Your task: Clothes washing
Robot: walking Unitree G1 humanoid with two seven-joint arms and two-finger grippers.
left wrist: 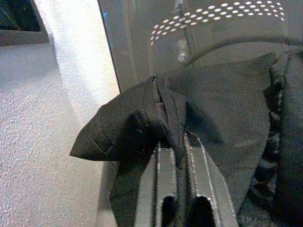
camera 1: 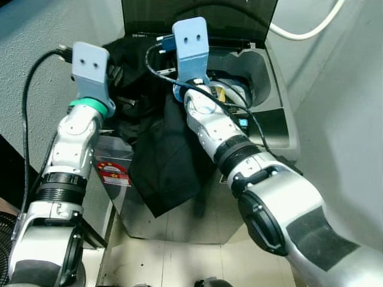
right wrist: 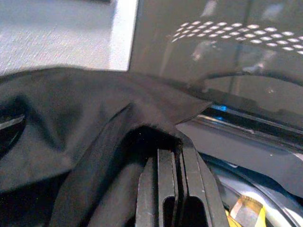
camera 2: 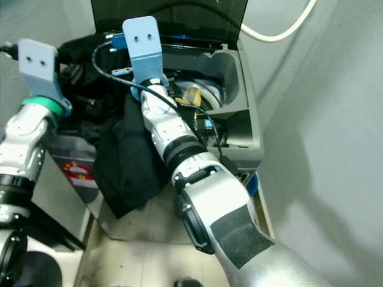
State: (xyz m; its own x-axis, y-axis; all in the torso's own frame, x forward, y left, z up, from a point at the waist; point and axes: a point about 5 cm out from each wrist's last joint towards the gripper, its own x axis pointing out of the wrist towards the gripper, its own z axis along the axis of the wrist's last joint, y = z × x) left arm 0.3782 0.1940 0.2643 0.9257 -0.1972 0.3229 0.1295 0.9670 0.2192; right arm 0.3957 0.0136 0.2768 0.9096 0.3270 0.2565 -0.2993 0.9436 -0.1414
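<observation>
A black garment (camera 1: 163, 156) hangs over the front left rim of the grey top-loading washing machine (camera 1: 281, 122), whose lid (camera 1: 239, 15) stands open. In the left wrist view my left gripper (left wrist: 176, 142) is shut, with a fold of the black garment (left wrist: 213, 104) pinched between its fingers (left wrist: 163, 179) at the machine's left edge. My right gripper (right wrist: 173, 151) is shut on another fold of the garment (right wrist: 71, 109), just above the drum opening (camera 1: 236, 89). Cloth covers the tips of both grippers.
A yellow item (right wrist: 244, 210) lies inside the drum. A white hose (camera 1: 305, 31) runs along the wall behind the machine. A red sticker (camera 1: 114, 173) marks the machine's front. Grey walls stand close on both sides, and pale floor (camera 1: 179, 263) lies below.
</observation>
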